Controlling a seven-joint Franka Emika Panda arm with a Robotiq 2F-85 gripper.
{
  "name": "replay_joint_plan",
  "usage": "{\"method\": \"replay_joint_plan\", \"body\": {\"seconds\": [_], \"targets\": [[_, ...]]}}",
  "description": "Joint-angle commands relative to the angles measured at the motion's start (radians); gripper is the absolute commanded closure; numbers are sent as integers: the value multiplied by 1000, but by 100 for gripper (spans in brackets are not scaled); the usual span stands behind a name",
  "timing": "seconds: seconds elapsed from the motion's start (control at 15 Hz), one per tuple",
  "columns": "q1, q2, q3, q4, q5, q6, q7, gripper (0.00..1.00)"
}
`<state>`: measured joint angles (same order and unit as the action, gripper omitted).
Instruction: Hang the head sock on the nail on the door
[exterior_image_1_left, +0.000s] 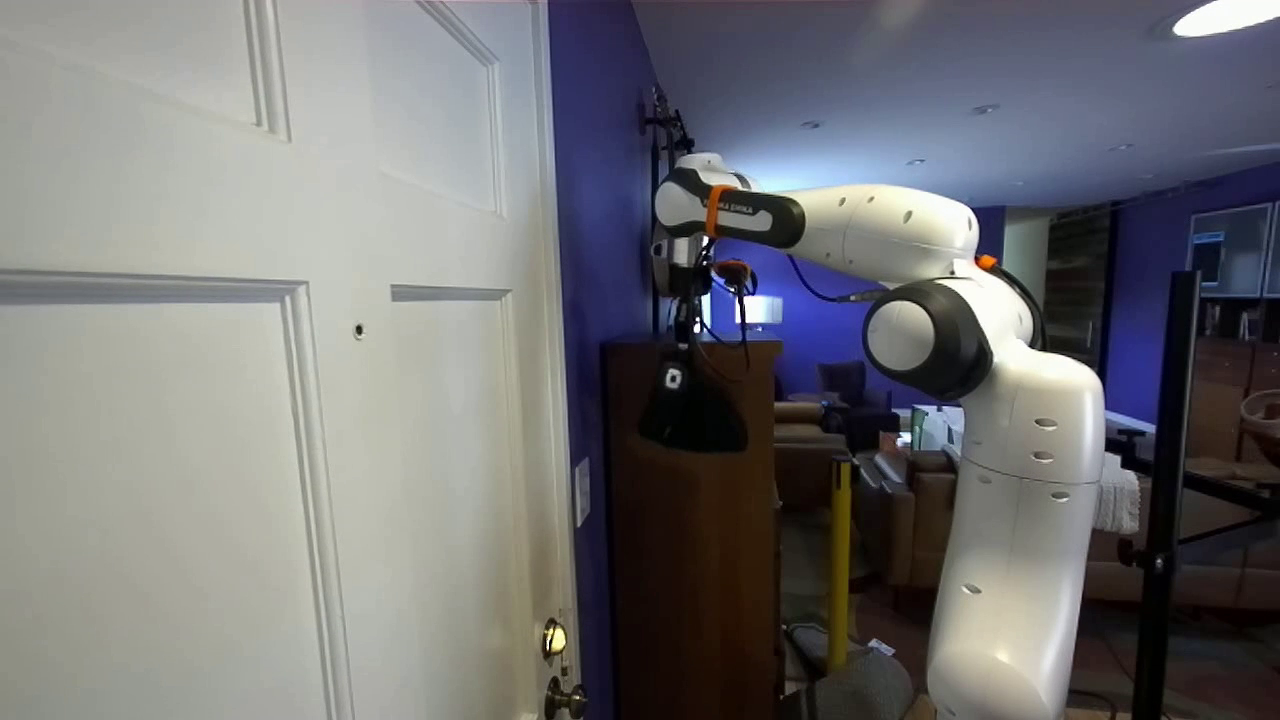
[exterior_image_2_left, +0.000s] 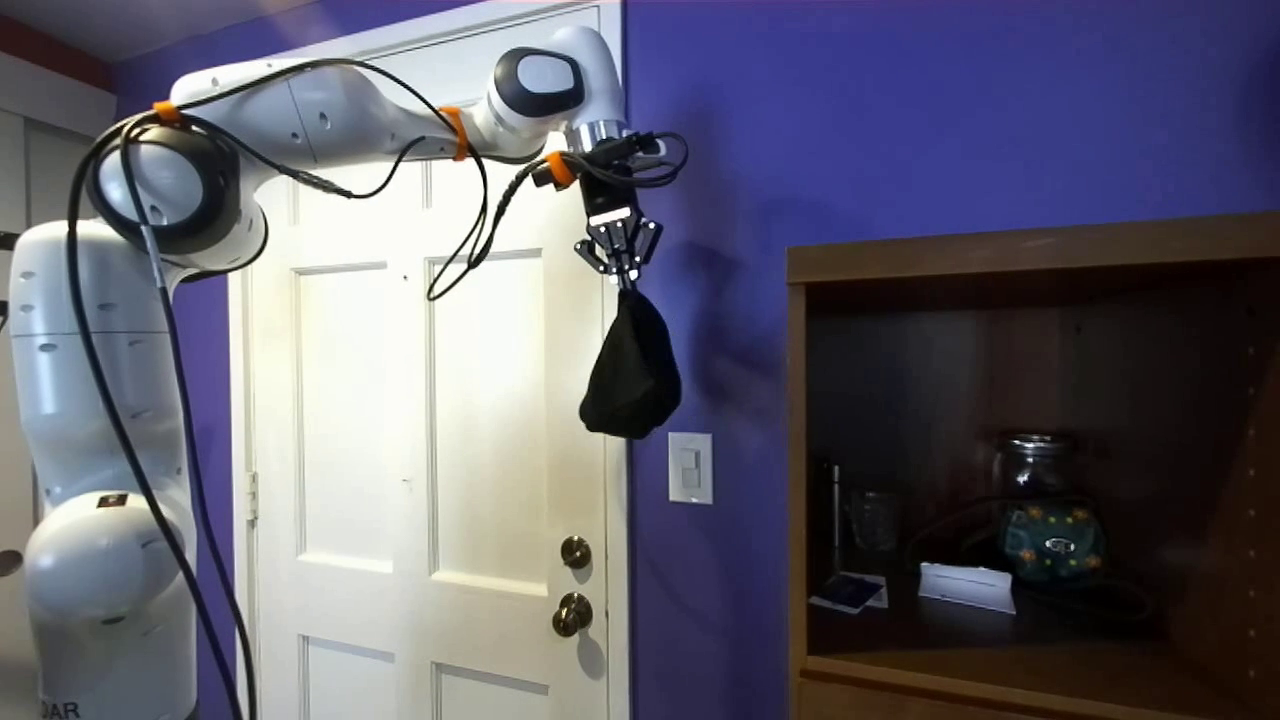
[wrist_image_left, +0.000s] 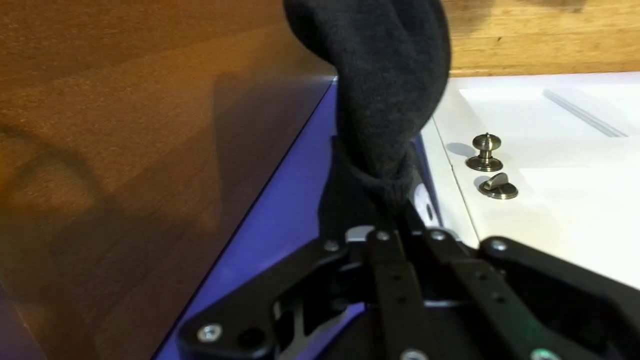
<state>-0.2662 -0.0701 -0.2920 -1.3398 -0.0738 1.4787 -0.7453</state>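
Observation:
My gripper (exterior_image_2_left: 626, 278) is shut on the narrow top of the black head sock (exterior_image_2_left: 632, 375), which hangs limp and flares downward. The head sock also shows in an exterior view (exterior_image_1_left: 693, 415), with a white mark, and in the wrist view (wrist_image_left: 387, 85). The gripper stands beside the knob-side edge of the white door (exterior_image_2_left: 340, 420); the sock is apart from the door (exterior_image_1_left: 440, 500). A tiny dark dot (exterior_image_2_left: 405, 277) and a lower small mark (exterior_image_2_left: 406, 482) lie on the door's middle strip. I cannot tell which is the nail. A ringed dark dot (exterior_image_1_left: 360, 330) also shows.
A dark brown wooden cabinet (exterior_image_1_left: 690, 560) stands near the sock; its open shelf (exterior_image_2_left: 1050, 640) holds small items. A brass knob (exterior_image_2_left: 573, 613) and lock (exterior_image_2_left: 575, 552) stick out of the door. A light switch (exterior_image_2_left: 690, 468) is on the purple wall. Loose black cables (exterior_image_2_left: 482, 200) hang from the arm.

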Motion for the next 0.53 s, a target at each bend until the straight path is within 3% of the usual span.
{"method": "replay_joint_plan", "body": {"seconds": [0.0, 0.47], "targets": [[22, -54, 30, -73, 16, -22, 50, 98], [107, -255, 101, -354, 52, 24, 109, 98]]}}
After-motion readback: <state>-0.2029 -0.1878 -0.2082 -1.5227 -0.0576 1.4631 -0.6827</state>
